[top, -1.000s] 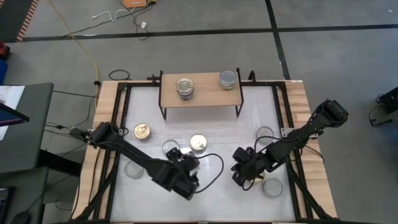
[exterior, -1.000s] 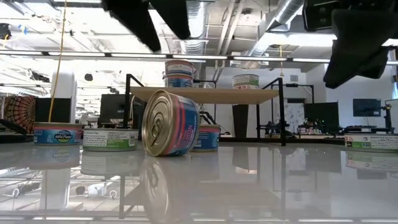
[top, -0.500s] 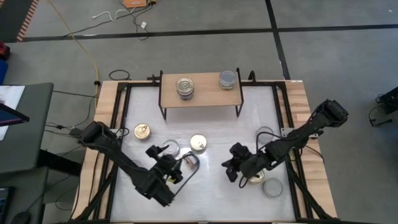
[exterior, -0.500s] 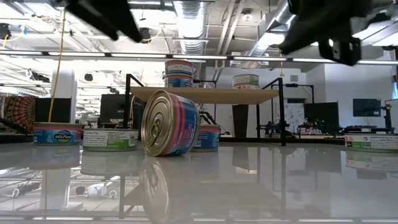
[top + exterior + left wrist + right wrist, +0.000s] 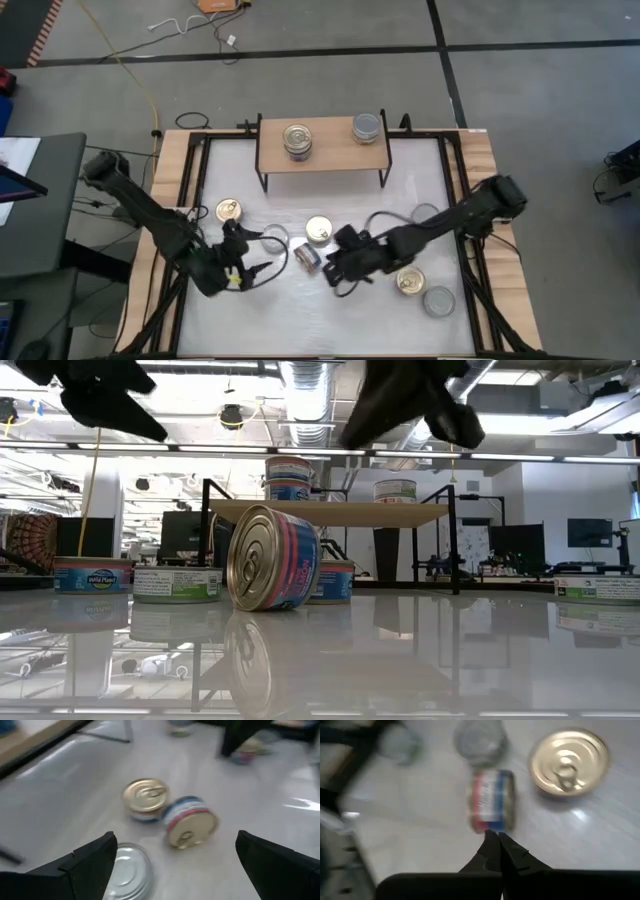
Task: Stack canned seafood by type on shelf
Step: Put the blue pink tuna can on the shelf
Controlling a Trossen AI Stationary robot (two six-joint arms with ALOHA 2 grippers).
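Note:
A pink-and-blue can (image 5: 307, 257) of the canned seafood lies tipped on its side on the white table, gold lid (image 5: 262, 558) toward the near edge. Upright gold-lidded cans (image 5: 319, 231) (image 5: 229, 210) (image 5: 410, 283) and silver-lidded ones (image 5: 272, 238) (image 5: 437, 301) stand around it. The wooden shelf (image 5: 335, 158) at the far side carries a two-can stack (image 5: 297, 140) and one silver-lidded can (image 5: 367, 127). My left gripper (image 5: 254, 254) hangs open, left of the tipped can. My right gripper (image 5: 330, 270) is shut, its tip (image 5: 496, 842) above the table beside the tipped can (image 5: 492, 800).
Black frame bars and wooden side strips (image 5: 165, 200) border the table. A silver-lidded can (image 5: 425, 215) stands near the right bar. The shelf's black legs (image 5: 263, 182) stand on the far part of the table. Bare white surface lies along the near edge (image 5: 320, 325).
My left gripper has drawn back from over the tipped can toward the table's left edge, staying open, and the can now shows from above. My right gripper has swung left from the gold-lidded can at the near right toward the tipped can. No can has moved.

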